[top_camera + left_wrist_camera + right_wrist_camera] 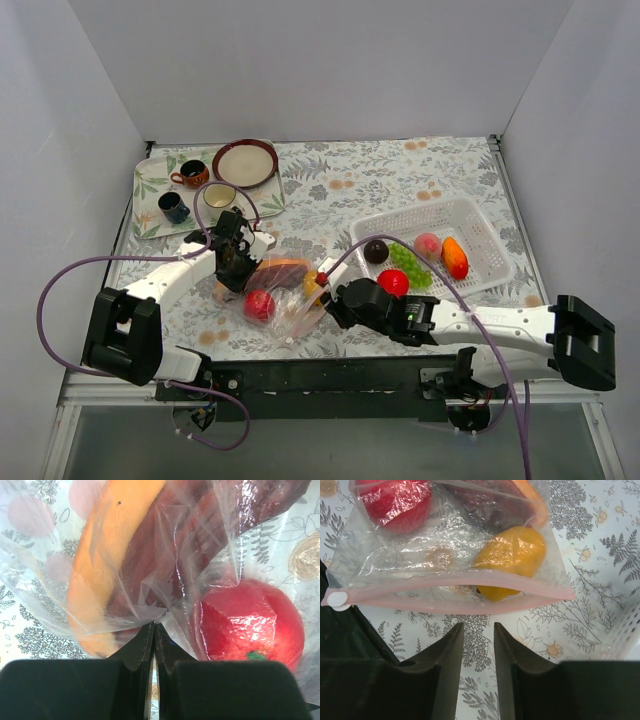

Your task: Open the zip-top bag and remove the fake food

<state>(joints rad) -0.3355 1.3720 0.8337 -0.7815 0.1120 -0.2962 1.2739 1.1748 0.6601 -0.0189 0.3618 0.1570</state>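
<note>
Film of the bag (150, 580) sat clenched in the left jaws, a red fruit (250, 625) just right of them. The right jaws hung released, just short of the pink zip strip (420, 599), which gaped slightly over a yellow fruit (512, 555). Entering that gap squarely, left side anchored, seemed wisest. Flowered worktop (400, 180) lay ahead; a white basket (470, 218) stood right of the right jaws.

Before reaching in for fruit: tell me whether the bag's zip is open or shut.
Open, it seems: in the right wrist view the two pink zip strips of the bag stand apart, yellow fruit showing between them.
</note>
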